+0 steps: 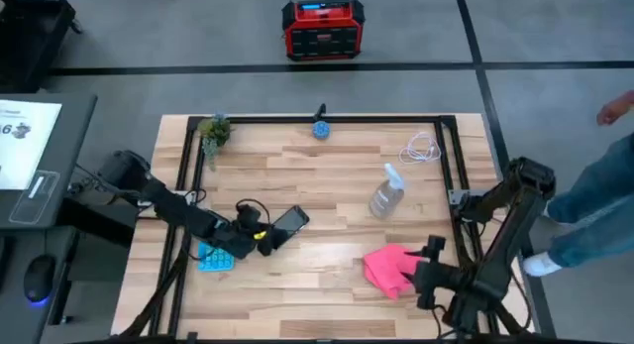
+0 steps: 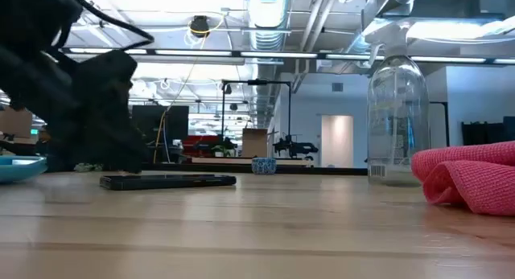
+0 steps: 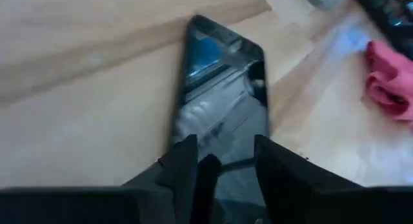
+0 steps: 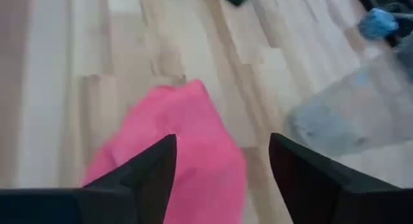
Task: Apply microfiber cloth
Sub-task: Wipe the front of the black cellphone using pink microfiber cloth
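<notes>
The pink-red microfiber cloth (image 1: 386,267) lies crumpled on the wooden table near its front right, and also shows in the low view (image 2: 475,182). My right gripper (image 1: 416,275) hovers open at the cloth's right side, and the cloth (image 4: 181,140) shows between and beyond its fingers. A black phone (image 1: 290,222) lies flat on the table left of centre. My left gripper (image 1: 265,237) comes in from the left. It stands open at the phone's near end (image 3: 222,153). My left gripper stands with its two fingers (image 3: 184,166) over the phone's near end, slanting down from the table's left. The phone lies flat on the table (image 2: 169,181). I cannot tell whether the fingers touch it.
A light blue tray (image 1: 213,255) lies under my left arm. A clear spray bottle (image 1: 387,193) stands between phone and cloth. A white cable (image 1: 422,149), a small blue object (image 1: 322,130) and a little plant (image 1: 213,131) sit along the far edge. A person stands at the right.
</notes>
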You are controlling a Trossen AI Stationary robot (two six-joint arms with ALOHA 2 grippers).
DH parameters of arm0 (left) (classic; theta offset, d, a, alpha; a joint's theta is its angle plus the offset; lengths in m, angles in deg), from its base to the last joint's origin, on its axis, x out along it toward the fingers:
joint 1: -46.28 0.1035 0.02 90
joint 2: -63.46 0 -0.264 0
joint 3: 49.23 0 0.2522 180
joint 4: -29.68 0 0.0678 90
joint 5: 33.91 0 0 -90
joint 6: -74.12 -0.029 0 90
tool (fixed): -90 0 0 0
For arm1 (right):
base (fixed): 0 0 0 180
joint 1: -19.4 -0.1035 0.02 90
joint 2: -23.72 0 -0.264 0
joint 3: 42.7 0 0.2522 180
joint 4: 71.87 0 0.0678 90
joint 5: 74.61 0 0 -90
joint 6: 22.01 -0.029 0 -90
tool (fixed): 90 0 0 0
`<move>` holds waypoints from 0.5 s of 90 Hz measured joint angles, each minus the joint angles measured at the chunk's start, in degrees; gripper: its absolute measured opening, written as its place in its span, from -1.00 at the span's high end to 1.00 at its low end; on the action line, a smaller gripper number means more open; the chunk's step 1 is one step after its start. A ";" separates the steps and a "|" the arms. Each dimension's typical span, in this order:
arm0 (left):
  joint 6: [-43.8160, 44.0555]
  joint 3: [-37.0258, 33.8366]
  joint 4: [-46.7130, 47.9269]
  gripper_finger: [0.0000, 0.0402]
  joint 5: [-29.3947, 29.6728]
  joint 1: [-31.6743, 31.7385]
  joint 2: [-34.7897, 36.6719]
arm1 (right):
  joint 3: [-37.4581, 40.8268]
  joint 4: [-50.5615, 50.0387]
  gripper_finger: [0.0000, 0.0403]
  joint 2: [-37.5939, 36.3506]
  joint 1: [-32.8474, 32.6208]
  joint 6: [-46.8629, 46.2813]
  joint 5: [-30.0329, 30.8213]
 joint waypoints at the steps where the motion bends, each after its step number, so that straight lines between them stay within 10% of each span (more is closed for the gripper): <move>1: -0.05 0.21 -0.93 0.41 -0.18 -0.04 -0.67 | 0.43 0.61 -0.15 -0.21 0.07 0.02 0.00; 45: -12.47 9.31 -1.75 0.47 -1.18 -0.41 -2.11 | 20.88 40.03 -0.13 -0.81 2.73 9.46 -2.59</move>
